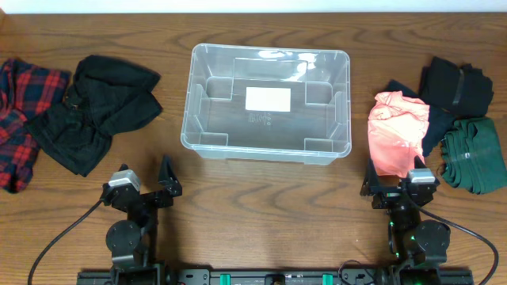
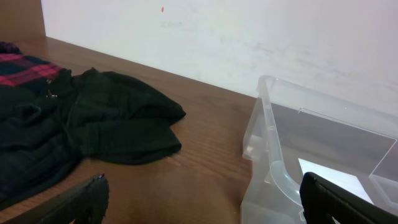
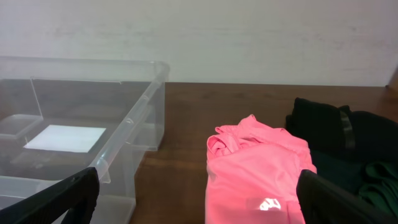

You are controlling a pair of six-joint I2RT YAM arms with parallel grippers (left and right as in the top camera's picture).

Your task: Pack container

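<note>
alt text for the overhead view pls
An empty clear container sits centred on a wooden table between clothes: a crumpled black garment and red plaid shirt on the left, a pink shirt, folded black garment and green garment on the right. The left gripper and right gripper sit open along the frame's bottom.

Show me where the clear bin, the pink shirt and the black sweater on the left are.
clear bin point(image 1: 192, 103), overhead view, on its left wall.
pink shirt point(image 1: 396, 131), overhead view, middle of the fabric.
black sweater point(image 1: 103, 111), overhead view, middle of the pile.
</note>
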